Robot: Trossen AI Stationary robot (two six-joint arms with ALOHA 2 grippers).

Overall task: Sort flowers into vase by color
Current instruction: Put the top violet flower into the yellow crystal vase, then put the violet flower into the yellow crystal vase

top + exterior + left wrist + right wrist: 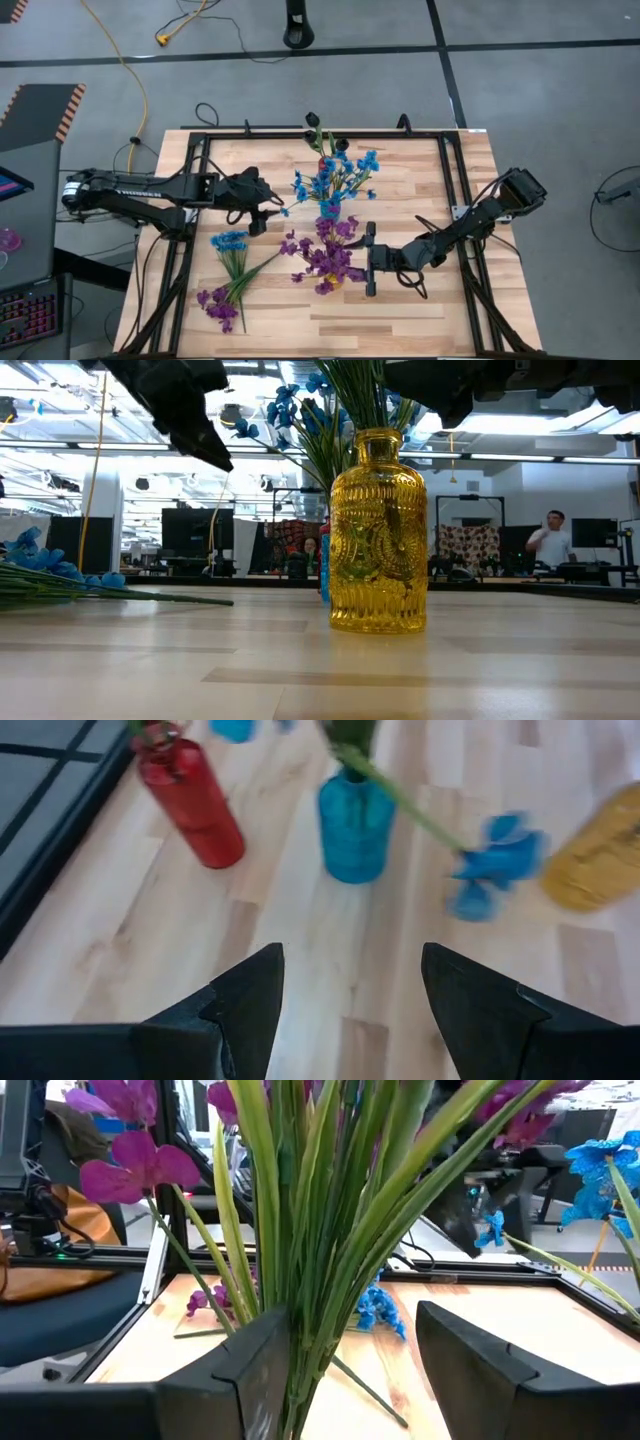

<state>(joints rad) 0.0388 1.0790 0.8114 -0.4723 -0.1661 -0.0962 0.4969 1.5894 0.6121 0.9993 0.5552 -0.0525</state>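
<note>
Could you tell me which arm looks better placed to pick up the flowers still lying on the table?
Probably the left. Its open gripper is nearer to the loose blue and purple sprigs on its side, while the right gripper sits at the purple bouquet.

Purple blooms (330, 255) hide the yellow vase (378, 530) from above; its flowers leave the low view.

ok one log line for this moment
left gripper: open, empty, near blue vase | right gripper: open around purple flowers' stems in yellow vase
</note>
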